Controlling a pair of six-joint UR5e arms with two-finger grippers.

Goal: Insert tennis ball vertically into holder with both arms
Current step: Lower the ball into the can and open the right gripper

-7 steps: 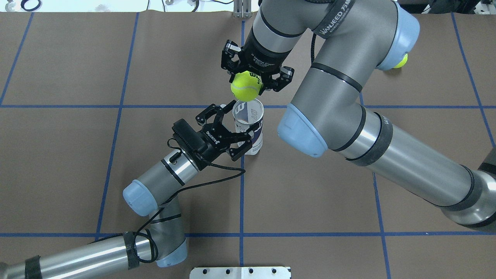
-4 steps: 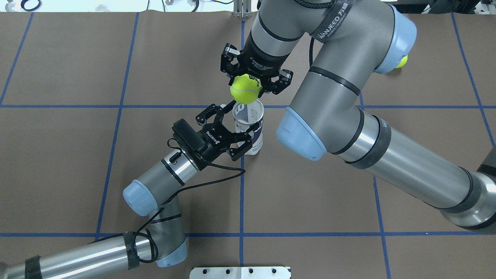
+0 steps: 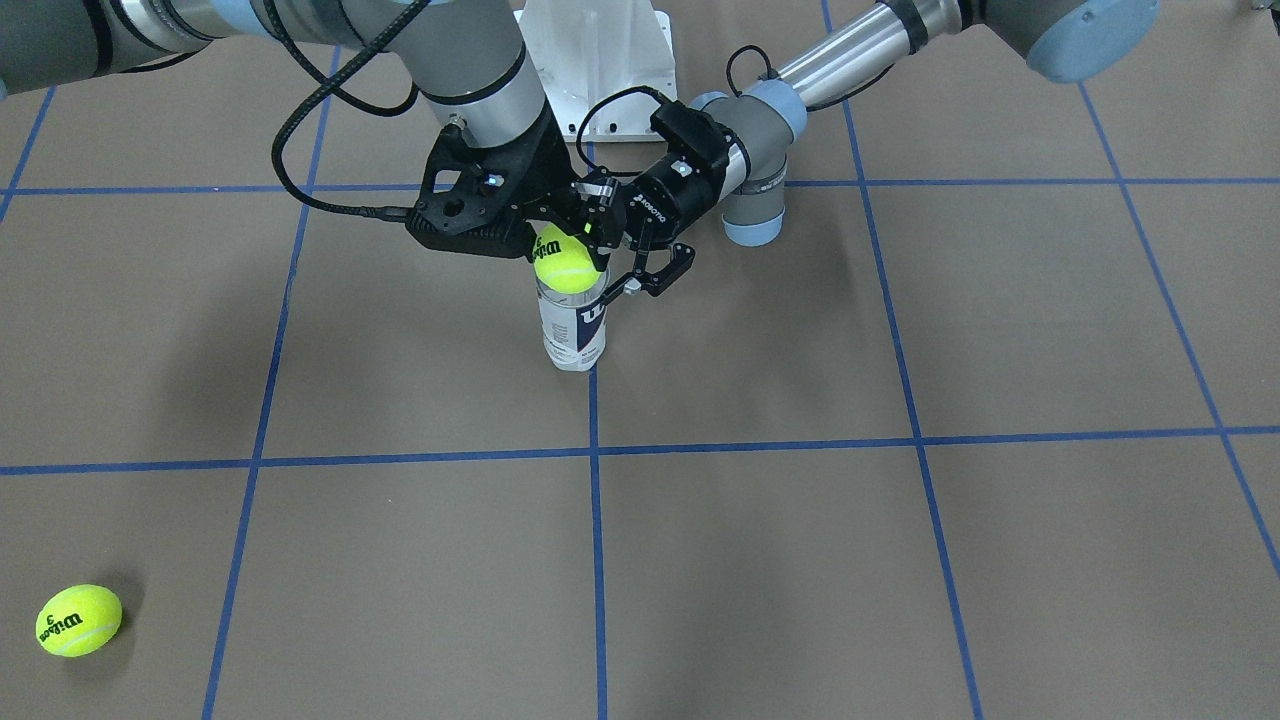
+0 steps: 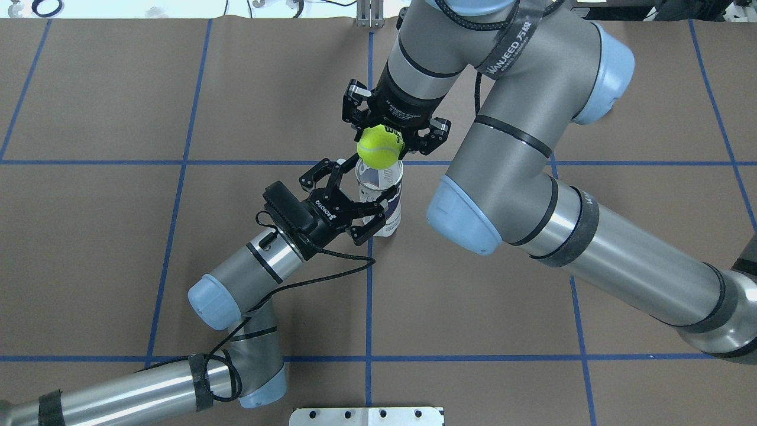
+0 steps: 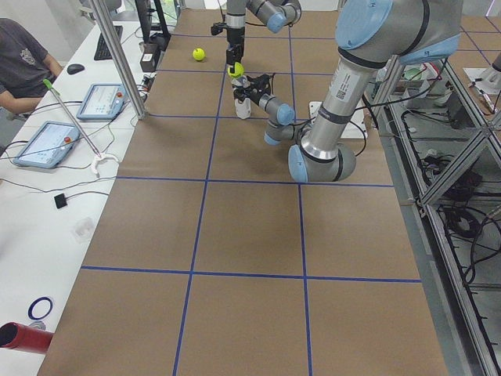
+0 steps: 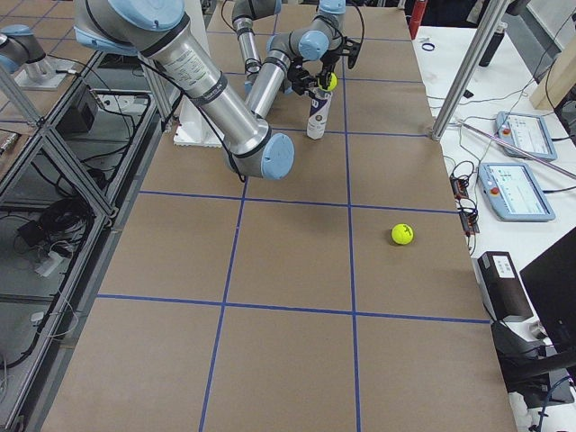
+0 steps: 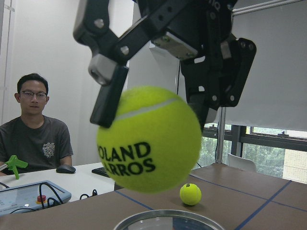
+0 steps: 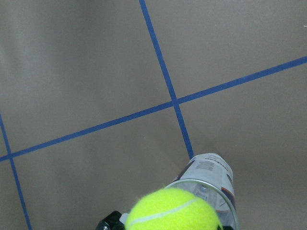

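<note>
**1. Holder** (image 4: 389, 204). Clear can with a white and navy label. It is stood upright on the table (image 4: 177, 89), a brown surface crossed by blue tape lines, just beside one of those lines. Its mouth is open and ringed by a metal rim (image 7: 165, 218).

**2. Left gripper** (image 4: 362, 194). It is brought in from 8 o'clock in the overhead view. It is held open around the holder, with one finger set at each side of the wall, below the mouth.

**3. Right gripper** (image 4: 390, 135). It is entered from 1 o'clock in the overhead view and pointed downward. It is clamped on the tennis ball (image 4: 380, 147).

**4. Tennis ball.** Yellow-green with black lettering. It is held over the holder's mouth. In the left wrist view a narrow gap is seen between its underside and the rim, so it is recorded as not yet inside.

**5. Second tennis ball** (image 3: 78, 620). It is left lying on the table at 8 o'clock of the holder in the front-facing view, well apart from it.

**6. White pedestal base** (image 3: 600, 60). It is found at 12 o'clock of the holder in the front-facing view.

**7. Person** (image 7: 33, 139). Seated at a white desk beyond the table, as seen in the left wrist view.
</note>
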